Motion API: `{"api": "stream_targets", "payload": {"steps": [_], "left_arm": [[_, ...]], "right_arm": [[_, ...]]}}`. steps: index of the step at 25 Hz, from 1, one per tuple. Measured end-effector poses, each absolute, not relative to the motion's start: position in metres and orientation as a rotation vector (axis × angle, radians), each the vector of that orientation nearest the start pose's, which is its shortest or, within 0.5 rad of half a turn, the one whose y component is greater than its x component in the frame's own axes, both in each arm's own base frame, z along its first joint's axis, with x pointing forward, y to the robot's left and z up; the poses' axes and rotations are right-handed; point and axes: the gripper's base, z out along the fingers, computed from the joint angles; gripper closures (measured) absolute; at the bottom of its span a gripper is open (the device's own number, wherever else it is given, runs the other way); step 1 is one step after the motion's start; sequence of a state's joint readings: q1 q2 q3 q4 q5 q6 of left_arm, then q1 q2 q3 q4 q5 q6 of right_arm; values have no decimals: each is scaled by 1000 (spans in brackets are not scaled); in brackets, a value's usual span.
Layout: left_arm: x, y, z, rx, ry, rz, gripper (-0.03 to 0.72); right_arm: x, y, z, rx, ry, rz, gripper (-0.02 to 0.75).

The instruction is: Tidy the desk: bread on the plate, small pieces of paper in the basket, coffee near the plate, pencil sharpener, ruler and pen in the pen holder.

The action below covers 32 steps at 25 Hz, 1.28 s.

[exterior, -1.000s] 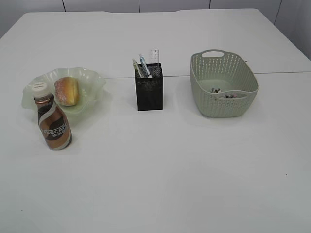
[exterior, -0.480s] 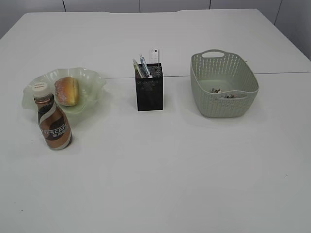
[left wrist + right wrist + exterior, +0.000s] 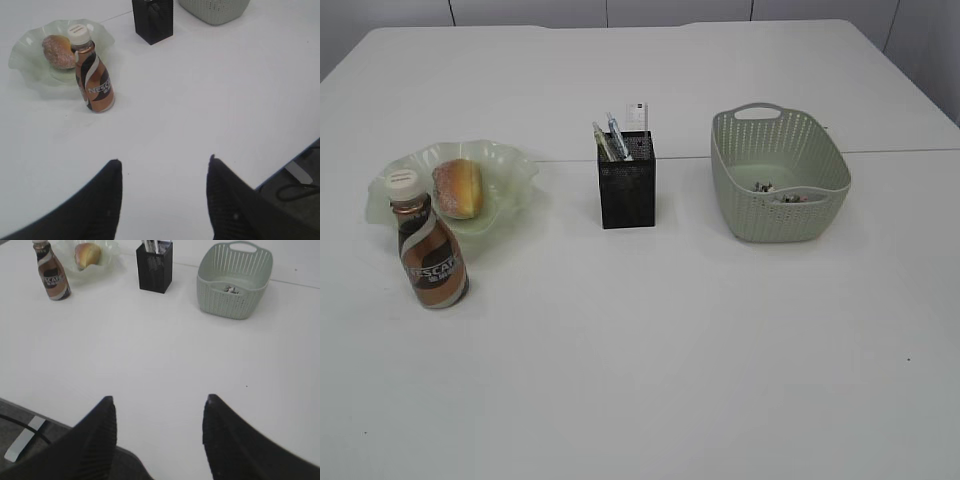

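While upright beside plate (image 3: pixel 510 165), coffee (image 3: pixel 432 260), both grippers empty.

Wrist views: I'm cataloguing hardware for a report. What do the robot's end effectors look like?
Both the left end effector and the right end effector have two black, broad fingers tapering to blunt tips. The right one's fingers show fine ribbing. No markings are visible on them.

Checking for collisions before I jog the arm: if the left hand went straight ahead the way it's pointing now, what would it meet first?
Probably bare table first. The left hand is open and empty, angled down at the white surface. Farther along, the coffee bottle sits left of its centre line, so a hit there looks unlikely, though depth is hard to judge.
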State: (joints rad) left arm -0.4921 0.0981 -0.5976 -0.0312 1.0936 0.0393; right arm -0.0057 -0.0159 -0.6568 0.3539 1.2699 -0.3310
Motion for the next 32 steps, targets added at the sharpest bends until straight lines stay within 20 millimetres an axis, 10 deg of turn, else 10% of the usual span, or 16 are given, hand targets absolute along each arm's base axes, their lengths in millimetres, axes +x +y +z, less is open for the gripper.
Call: {"api": "stream_targets", "payload": {"steps": [10, 19, 32], "left_arm": [[-6, 3, 282, 547, 2001, -284, 286], [-5, 5, 281, 518, 2011, -265, 332], [-5, 5, 281, 514, 2012, -264, 339]], "right_arm": [[-22, 27, 271, -544, 2096, 118, 332], [-12, -2, 268, -52, 2136, -74, 332], [-12, -4, 268, -5, 2131, -70, 332]]}}
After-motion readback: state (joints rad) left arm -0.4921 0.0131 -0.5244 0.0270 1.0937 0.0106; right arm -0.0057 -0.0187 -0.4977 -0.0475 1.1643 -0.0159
